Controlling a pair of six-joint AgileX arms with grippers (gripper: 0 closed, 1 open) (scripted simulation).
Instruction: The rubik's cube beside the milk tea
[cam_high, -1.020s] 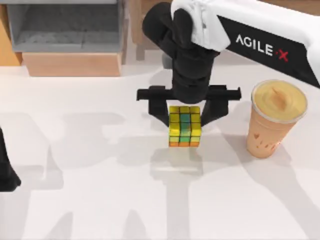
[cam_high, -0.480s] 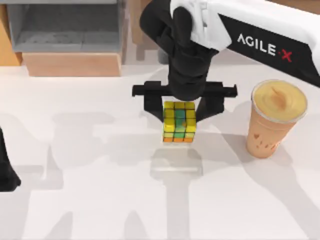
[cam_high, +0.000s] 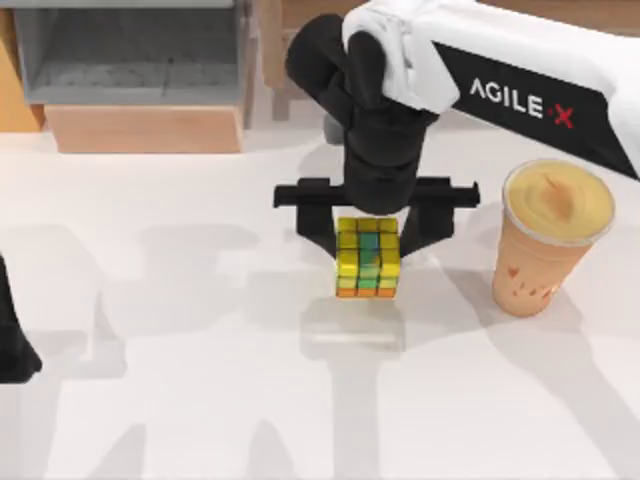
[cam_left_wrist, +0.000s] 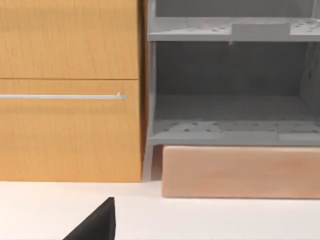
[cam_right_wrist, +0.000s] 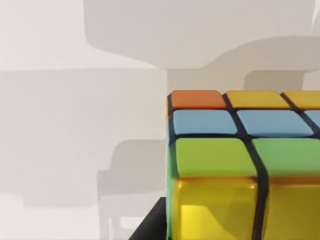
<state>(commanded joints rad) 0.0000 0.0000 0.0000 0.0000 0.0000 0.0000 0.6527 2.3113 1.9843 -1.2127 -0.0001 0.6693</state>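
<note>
Grey shelf unit (cam_high: 130, 50) beside a wooden cabinet (cam_left_wrist: 70, 90).

Surface: plain white tabletop (cam_high: 180, 400), matte, crossed by soft grey shadows.
Right side: tapered orange-tan milk tea cup (cam_high: 535, 262) with small red hearts, standing upright on the tabletop.
Far edge: light wooden block (cam_high: 145, 128) resting on the tabletop, with a grey open shelf unit (cam_high: 130, 55) above it.

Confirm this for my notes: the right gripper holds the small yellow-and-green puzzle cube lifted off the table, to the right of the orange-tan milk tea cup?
Not quite. The top view shows the small yellow-and-green puzzle cube, held by the right gripper, to the left of the orange-tan milk tea cup, not the right. The rest stands.
</note>
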